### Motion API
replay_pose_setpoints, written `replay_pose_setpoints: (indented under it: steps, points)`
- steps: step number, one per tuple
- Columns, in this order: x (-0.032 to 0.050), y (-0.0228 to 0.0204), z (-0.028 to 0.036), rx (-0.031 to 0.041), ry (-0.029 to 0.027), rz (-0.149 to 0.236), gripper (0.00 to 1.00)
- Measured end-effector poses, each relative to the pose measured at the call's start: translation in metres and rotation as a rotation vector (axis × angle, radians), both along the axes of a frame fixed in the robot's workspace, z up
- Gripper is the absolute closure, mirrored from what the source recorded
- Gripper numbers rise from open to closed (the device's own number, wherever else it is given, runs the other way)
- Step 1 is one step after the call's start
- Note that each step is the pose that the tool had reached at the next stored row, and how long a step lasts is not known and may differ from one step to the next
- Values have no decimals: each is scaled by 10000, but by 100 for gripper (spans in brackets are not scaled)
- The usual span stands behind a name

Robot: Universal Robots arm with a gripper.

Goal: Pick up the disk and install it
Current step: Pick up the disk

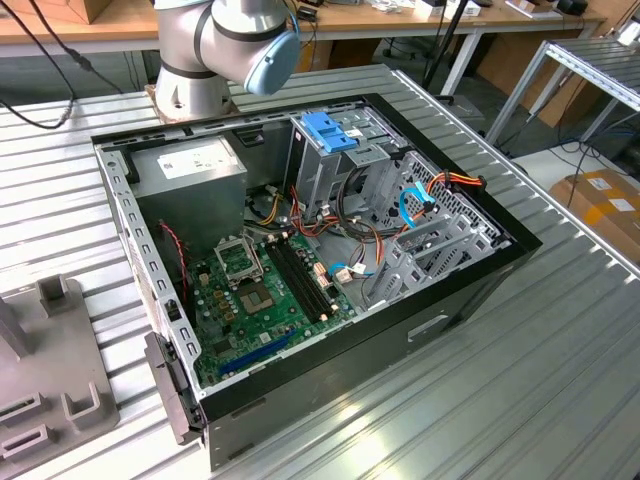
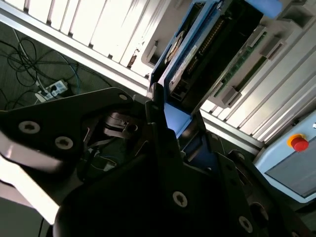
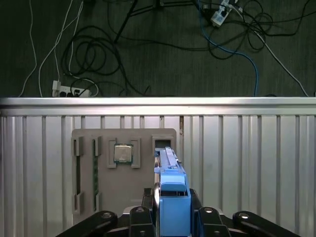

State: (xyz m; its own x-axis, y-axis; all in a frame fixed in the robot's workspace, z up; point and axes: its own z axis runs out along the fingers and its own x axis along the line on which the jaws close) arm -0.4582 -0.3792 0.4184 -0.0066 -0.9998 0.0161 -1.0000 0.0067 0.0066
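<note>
1. Fingers (image 3: 195, 202) pinch the disk (image 3: 170, 182) by its flat sides, clamped on the blue rail, as seen in the first wrist view.
2. Disk stands on edge; its long axis runs straight out from the gripper (image 3: 171, 207), away from the camera.
3. Far end points toward the grey fixture plate (image 3: 123, 190) — whether it clears the plate's slot cannot be told.
4. Open computer case (image 1: 470, 290) sits at centre frame in the exterior view.

We saw a ribbed metal worktop (image 1: 560, 380), wooden benches (image 1: 390, 22) behind it, cardboard boxes (image 1: 600, 200) at the exterior view's right, cables (image 3: 94, 54) strewn on dark floor (image 3: 163, 69).
</note>
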Motion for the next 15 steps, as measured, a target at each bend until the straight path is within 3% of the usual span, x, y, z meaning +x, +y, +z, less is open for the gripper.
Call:
replay_pose_setpoints:
  steps: [5,11,15]
  points:
    - [0,0,124,0,0,0,64]
    - [0,0,149,-2,2,0,64]
    - [0,0,290,-2,1,0,64]
